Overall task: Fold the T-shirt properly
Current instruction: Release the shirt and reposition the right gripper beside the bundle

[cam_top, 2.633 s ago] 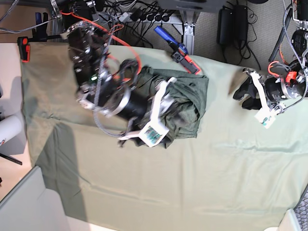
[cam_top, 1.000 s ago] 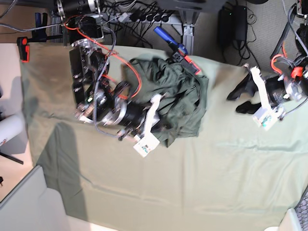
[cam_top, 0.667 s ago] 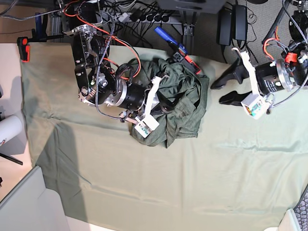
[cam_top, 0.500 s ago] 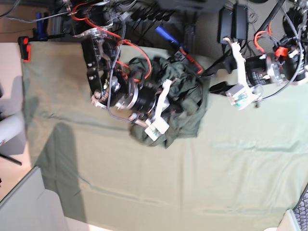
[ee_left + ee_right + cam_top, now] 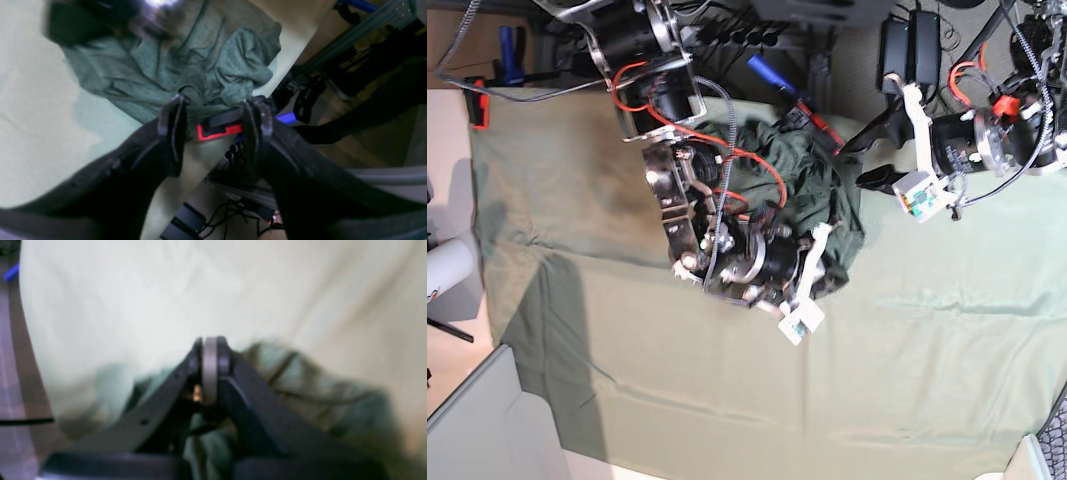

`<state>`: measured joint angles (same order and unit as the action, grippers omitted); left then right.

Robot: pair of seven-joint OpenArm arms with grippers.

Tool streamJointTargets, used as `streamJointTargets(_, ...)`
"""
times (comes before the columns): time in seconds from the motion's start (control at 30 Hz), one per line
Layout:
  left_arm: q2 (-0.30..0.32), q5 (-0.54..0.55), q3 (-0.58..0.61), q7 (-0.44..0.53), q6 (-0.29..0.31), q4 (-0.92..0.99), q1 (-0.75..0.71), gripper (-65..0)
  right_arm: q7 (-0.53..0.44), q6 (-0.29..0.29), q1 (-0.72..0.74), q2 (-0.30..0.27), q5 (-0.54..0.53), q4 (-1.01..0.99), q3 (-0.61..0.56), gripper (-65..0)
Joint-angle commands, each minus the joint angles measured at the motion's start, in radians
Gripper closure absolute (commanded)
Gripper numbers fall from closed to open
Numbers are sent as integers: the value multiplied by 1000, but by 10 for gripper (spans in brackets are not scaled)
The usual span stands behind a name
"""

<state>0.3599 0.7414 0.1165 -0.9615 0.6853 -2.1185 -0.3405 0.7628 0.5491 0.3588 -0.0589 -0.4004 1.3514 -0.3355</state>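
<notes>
Right now the T-shirt [image 5: 812,185] lies as a crumpled heap near the far edge of the table cloth [image 5: 907,390], and both arms are at it. The right gripper [image 5: 209,351] has its jaws pressed fully together. Dark green cloth is bunched directly under and behind its fingers, but the wrist view is blurred, so I cannot tell if a fold is really caught between the tips. Ahead of this gripper only the pale cloth is seen, smooth and wide. In the base view this arm lies over the near half of the heap.

The left gripper [image 5: 213,113] stands with jaws well apart and holds nothing. It hangs just over the far edge of the table, at the corner of the shirt. Between its two fingers [image 5: 171,130] one sees the shirt's border, and below that a red and black clamp [image 5: 218,128] fixed on the table edge. To one side of this gripper the floor with cables [image 5: 233,213] begins; to the other side, the pale cloth is open. Beyond the fingertips the heap spreads, full of deep wrinkles.
</notes>
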Motion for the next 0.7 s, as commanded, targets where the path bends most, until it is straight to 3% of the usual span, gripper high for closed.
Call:
streamJointTargets(0.0, 3, 17, -3, 18, 13, -18, 2, -298, -25, 4, 40, 14, 2, -2, 3, 0)
streamJointTargets(0.23, 4, 16, -3, 14, 13, -18, 1, -292, -35, 3, 124, 34, 87, -99, 14, 0)
streamJointTargets(0.3, 3, -6, -3, 13, 13, -21, -2, -183, -39, 0, 132, 34, 117, -98, 45, 0)
streamJointTargets(0.37, 3, -76, 9, 14, 13, -39, -16, -87, -38, -3, 138, 32, 117, -98, 104, 0)
streamJointTargets(0.53, 3, -254, 126, 68, 13, -61, -26, -7, -38, -3, 146, -14, 109, -99, 302, 0)
streamJointTargets(0.67, 3, -439, 237, 174, 13, -61, -25, 0, -36, -3, 145, -59, 103, -99, 418, 0)
